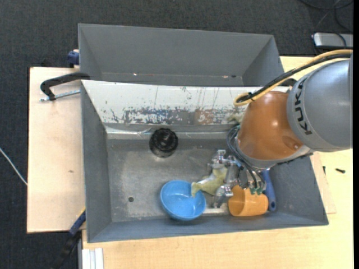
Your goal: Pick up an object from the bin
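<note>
Grey metal bin (112,167): floor scuffed and dull, back wall streaked with scratches and flecks of paint. Dark carpet (168,4) around it. I see the end effector (224,177) low at the bin's front right, directly over a pale yellow soft thing (208,185). I cannot tell whether it is clenched or released. Orange cup (247,204) just right of it, blue bowl (180,199) just left. Black round knob (163,140) well apart, near the back wall.
</note>
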Robot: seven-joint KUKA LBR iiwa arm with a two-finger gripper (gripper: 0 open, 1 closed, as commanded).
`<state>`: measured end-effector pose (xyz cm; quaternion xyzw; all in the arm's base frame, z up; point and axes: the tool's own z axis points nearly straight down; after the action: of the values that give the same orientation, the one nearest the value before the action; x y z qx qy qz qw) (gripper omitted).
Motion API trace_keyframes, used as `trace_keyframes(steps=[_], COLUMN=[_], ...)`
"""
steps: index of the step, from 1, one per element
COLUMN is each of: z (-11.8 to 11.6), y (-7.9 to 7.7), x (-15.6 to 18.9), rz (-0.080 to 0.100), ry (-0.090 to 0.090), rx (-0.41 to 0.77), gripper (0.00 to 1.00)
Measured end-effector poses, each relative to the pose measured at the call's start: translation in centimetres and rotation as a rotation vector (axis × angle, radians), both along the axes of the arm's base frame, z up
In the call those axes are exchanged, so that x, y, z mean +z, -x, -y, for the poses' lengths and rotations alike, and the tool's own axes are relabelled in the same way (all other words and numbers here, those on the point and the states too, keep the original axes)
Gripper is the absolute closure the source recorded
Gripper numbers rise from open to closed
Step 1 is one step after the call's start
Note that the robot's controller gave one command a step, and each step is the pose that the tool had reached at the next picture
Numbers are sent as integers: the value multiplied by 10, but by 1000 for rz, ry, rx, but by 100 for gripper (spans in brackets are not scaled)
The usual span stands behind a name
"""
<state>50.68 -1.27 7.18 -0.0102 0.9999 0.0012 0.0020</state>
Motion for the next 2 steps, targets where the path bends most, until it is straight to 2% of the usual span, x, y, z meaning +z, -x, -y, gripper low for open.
trace_keyframes(steps=[1,2], z=[-1,-1], y=[-1,-3], x=[1,2], rz=[-1,5], ry=[1,1], rx=[1,0], gripper=[0,100])
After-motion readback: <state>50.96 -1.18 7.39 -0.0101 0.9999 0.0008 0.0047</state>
